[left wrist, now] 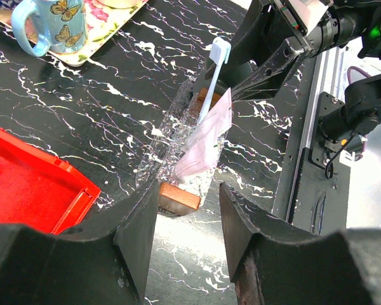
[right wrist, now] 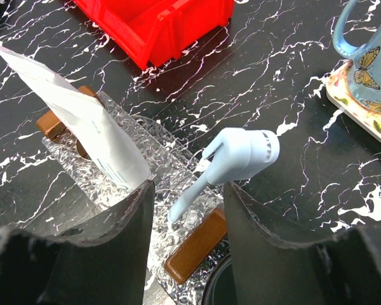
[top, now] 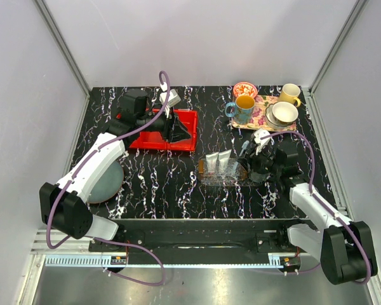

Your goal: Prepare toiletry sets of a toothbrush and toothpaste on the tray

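Red plastic is seen at the far left, where the red bin (left wrist: 25, 184) lies beside the left gripper (left wrist: 187, 194), whose jaws are spread wide and hold nothing. From that gripper the tray (left wrist: 165, 136) is reached only across a stretch of bare black tabletop, so the left arm is judged the farther of the two. Nearer the middle, the clear tray is set with its long axis running left to right in the overhead view, an orange-brown block at each short end. Two tubes of toothpaste (top: 220, 163) are stood in it, side by side and leaning. At the tray's right end the toothbrush (right wrist: 241, 159) is found, its lower end down inside the tray and its head raised clear of the rim, so that its long axis is steeply tilted rather than flat. Its handle is seen to pass between the fingers of the right gripper (right wrist: 187, 187), which is held wide apart; no pad is seen pressed against the handle. The coming move is therefore judged to fall to the right arm, and to turn on that tilt: the jaws would have to be drawn back along the handle's line if the brush is not to be dragged out.
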You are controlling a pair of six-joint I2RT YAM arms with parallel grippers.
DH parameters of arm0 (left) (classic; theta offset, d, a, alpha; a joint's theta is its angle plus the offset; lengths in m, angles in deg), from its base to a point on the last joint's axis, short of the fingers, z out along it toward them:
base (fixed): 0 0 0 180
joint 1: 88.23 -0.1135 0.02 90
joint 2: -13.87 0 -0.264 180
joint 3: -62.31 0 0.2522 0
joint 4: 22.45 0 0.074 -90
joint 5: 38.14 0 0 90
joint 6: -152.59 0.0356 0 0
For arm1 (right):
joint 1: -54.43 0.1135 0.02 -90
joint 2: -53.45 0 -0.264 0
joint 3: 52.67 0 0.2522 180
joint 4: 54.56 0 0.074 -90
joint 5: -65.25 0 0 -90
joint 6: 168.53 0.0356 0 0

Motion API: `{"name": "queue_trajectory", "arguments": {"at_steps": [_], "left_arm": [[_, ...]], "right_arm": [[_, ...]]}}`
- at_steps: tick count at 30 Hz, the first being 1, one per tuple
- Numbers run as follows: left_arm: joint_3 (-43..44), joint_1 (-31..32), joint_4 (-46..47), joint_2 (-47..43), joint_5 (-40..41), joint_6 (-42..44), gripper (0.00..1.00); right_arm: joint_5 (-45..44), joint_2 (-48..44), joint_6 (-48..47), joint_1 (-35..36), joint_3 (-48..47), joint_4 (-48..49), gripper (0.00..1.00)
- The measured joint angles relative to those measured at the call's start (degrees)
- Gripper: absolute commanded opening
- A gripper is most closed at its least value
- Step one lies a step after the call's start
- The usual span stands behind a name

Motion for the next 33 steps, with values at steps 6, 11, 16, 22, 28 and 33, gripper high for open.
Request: {"name": "queue_trajectory", "arguments": {"at_steps": [6,11,16,22,28,33], "left_arm": [[0.0,-0.02,-0.02,-0.02,-0.02,0.02,0.47],[0.0,-0.02,-0.07,-0.02,-0.02,0.26,0.47],[0.0,-0.02,-0.31,-0.02,-0.02,0.42,0.47],[0.0,-0.02,-0.33,-0.02,-0.17,0.42,0.47],[0.0,-0.02,-0.39,-0.09,-0.17,0.42,0.47],[0.0,-0.02,-1.79,-0.98,-0.17,0.74,0.47]], "right_arm": [[0.39,-0.5,-0.7,0.0,-0.57,-1.77,0.54],[0.5,-1.18,-1.57,0.0,-1.46,-4.02,0.54],[0.72,-2.14,-2.91,0.0,-2.49,-6.93,0.54],[0.72,-3.43,-4.61,0.0,-3.54,-11.13,0.54],[0.11,-5.42,-6.29,0.0,-4.46,-14.88,0.54],[-1.73,-7.76,-8.22,0.0,-5.7,-19.91,0.54]]}}
